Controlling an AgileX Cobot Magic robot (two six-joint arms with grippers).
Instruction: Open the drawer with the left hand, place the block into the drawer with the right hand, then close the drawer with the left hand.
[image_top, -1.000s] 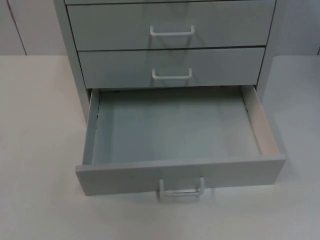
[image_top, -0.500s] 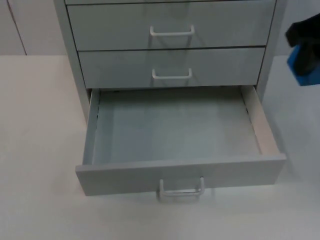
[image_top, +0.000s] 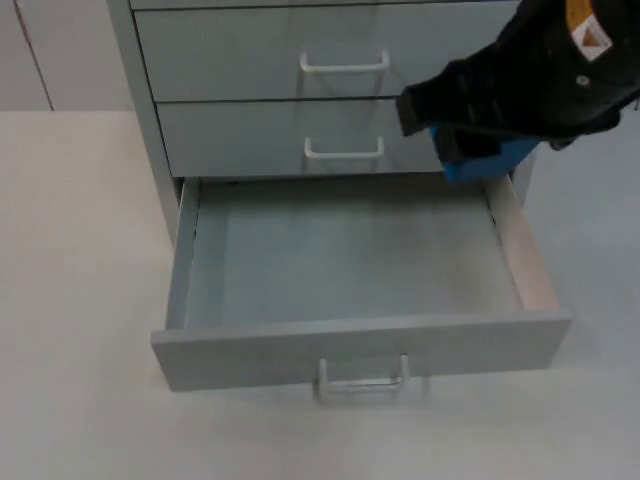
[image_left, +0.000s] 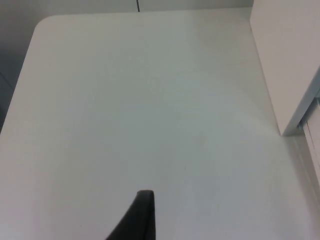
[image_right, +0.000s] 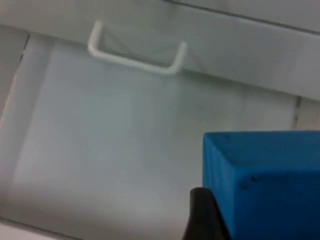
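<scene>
Now right gripper (image_top: 470, 150) clamps blue block (image_top: 485, 160) above open bottom drawer (image_top: 360, 345), back right corner; left gripper (image_left: 142, 210) over table (image_left: 125, 100), jaw state unclear

We see the open drawer (image_top: 345, 265) bare inside; the closed drawer fronts (image_top: 340, 135) wall its far side.

The right arm reaches in from the upper right, its right gripper (image_top: 470, 150) low and forward, fingers clamped tight on a load. The left gripper (image_left: 142, 215) waits off to the side, pointing slantwise, more forward than down.
</scene>
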